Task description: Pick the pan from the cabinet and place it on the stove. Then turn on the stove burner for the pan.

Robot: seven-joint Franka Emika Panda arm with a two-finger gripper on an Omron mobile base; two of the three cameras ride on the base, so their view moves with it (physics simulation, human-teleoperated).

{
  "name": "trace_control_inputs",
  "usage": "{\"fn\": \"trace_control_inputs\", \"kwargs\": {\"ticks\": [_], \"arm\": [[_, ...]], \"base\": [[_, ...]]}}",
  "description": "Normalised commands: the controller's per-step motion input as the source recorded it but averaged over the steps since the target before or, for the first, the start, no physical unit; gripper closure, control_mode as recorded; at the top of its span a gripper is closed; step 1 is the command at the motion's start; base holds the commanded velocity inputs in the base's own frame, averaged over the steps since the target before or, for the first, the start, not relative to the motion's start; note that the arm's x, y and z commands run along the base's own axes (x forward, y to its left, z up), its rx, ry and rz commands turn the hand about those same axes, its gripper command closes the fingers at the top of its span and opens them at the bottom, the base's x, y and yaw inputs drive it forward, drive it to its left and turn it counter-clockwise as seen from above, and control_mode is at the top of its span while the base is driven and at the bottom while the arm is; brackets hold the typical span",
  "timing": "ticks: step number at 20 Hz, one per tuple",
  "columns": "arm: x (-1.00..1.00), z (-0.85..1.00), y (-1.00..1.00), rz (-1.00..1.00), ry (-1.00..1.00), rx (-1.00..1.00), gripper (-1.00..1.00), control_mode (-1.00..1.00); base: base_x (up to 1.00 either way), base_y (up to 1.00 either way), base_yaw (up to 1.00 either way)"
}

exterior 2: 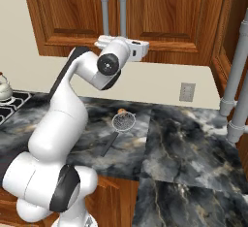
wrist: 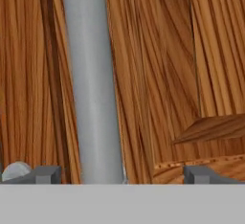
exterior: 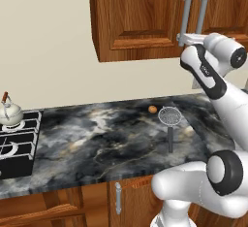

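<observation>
Claw (wrist: 122, 174) stands fully open, empty, its tips either side of the grey bar handle (wrist: 91, 74) on the cabinet (exterior: 140, 12) — placed, I judge, to pull the door. Doors shut; the pan is presumably inside, unseen. Stove (exterior: 19, 143) lies well left along the desk (exterior: 111, 138).

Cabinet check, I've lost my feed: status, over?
Gripper open, straddling the bar handle, not yet closed. Cabinet doors shut. Stove carries a kettle. Nothing blocking the handle.
</observation>
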Motion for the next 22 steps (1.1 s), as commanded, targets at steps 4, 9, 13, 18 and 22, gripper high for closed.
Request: {"fn": "trace_control_inputs", "kwargs": {"ticks": [4,9,13,18,22], "arm": [[0.29,0.0,-0.1,0.0,-0.07,0.0,-1.0,-1.0],[0.29,0.0,-0.07,0.0,-0.09,0.0,-1.0,-1.0],[0.3,0.0,0.0,0.0,-0.04,0.0,-1.0,-1.0],[0.32,0.0,0.0,0.0,0.0,0.0,-1.0,-1.0],[0.18,0.0,0.1,0.0,0.01,-0.02,1.0,-1.0]], "base": [[0.0,0.0,0.0],[0.0,0.0,0.0],[0.0,0.0,0.0],[0.0,0.0,0.0],[0.0,0.0,0.0]]}}
